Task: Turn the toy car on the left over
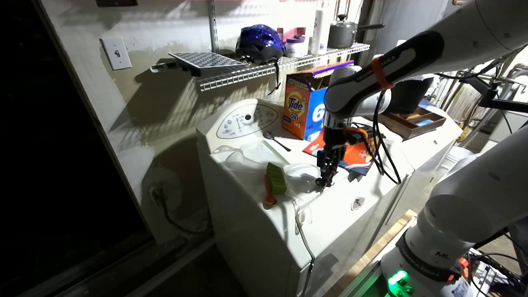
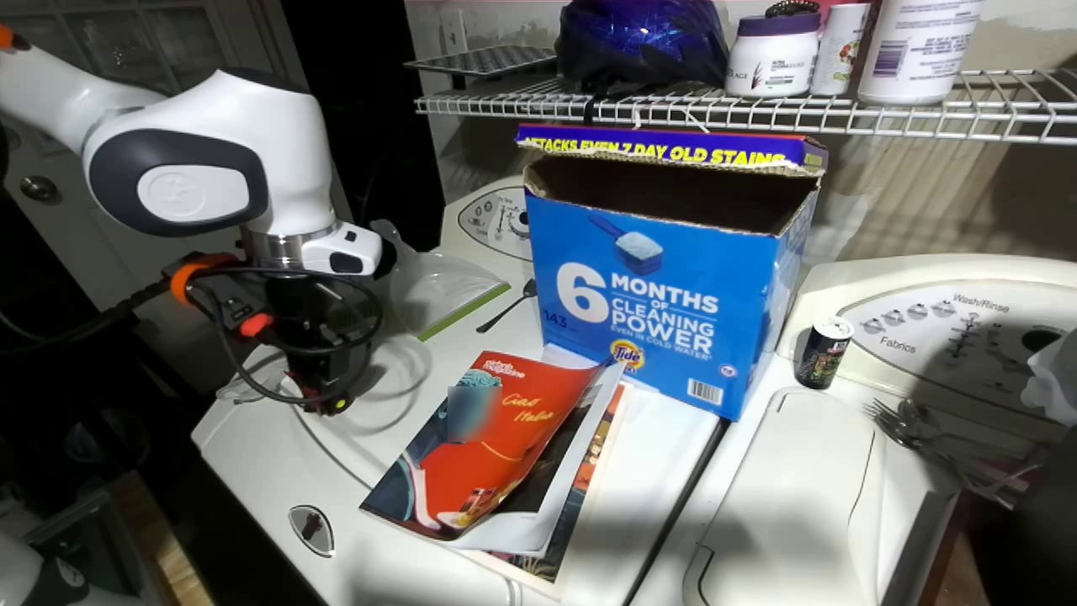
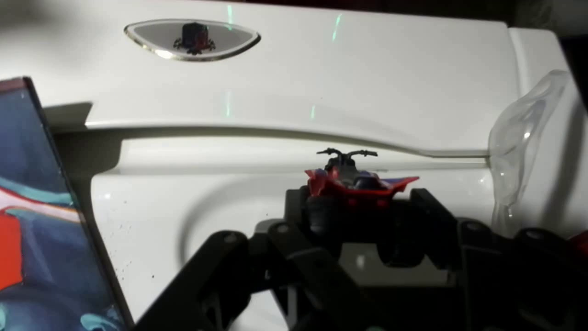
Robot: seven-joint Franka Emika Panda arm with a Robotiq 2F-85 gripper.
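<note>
2 exterior views angled down, close wrist view over white machine top (image 3: 390,92), emblem (image 2: 311,530) in all 3

In the wrist view, the black tool (image 3: 360,214), at the bottom of the frame, grips a red and black toy car (image 3: 360,181) from both sides, with its handlebars (image 3: 365,153) toward the top. Beyond it stretches the glossy white machine top (image 3: 390,82), where a chrome-rimmed oval badge (image 3: 220,42) sits at upper left. A magazine (image 3: 41,156) in dark blue, turquoise and red runs along the left edge. Clear plastic (image 3: 521,133) lies at right, apart from the toy car.
</note>
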